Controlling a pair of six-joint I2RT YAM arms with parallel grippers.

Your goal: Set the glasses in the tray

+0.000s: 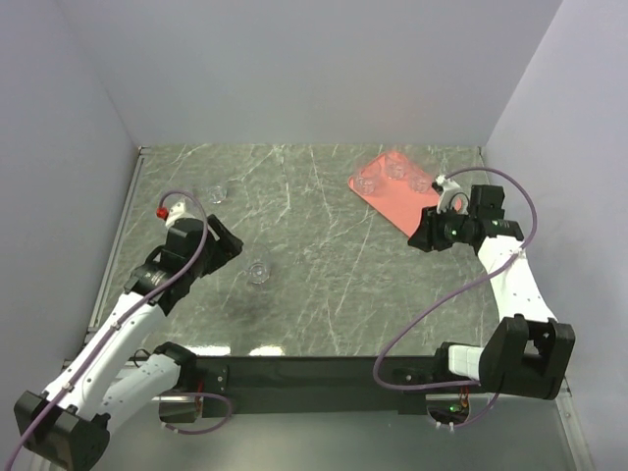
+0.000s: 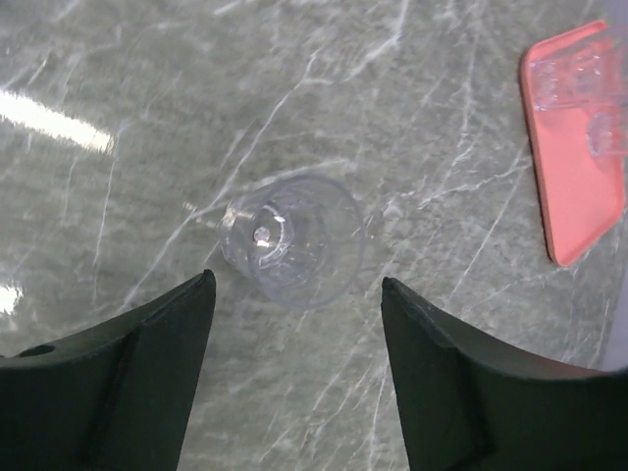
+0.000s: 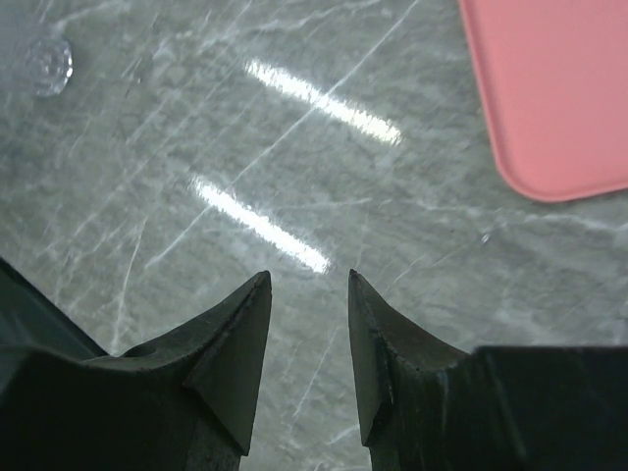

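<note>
Glass (image 2: 292, 240) sat on desk (image 1: 324, 245) ahead of left hand's (image 2: 296, 283) spread jaws, not yet gripped. Three glasses (image 1: 395, 172) sat in tray (image 1: 400, 206). Right hand (image 3: 308, 277) was part-open, empty. Glass looked light, stiff, slick, breakable; prob. best pinched gently across its wall.

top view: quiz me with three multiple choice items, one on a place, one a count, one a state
1. Where is the tray? A near left B far right C centre
2. How many glasses stand in it? A one B three C six
3. The left gripper is: A open, gripping nothing B shut on a glass C out of view
1 B: it lies by the far right corner.
2 B: three show on the pink.
3 A: jaws wide apart, a glass just ahead untouched.
</note>
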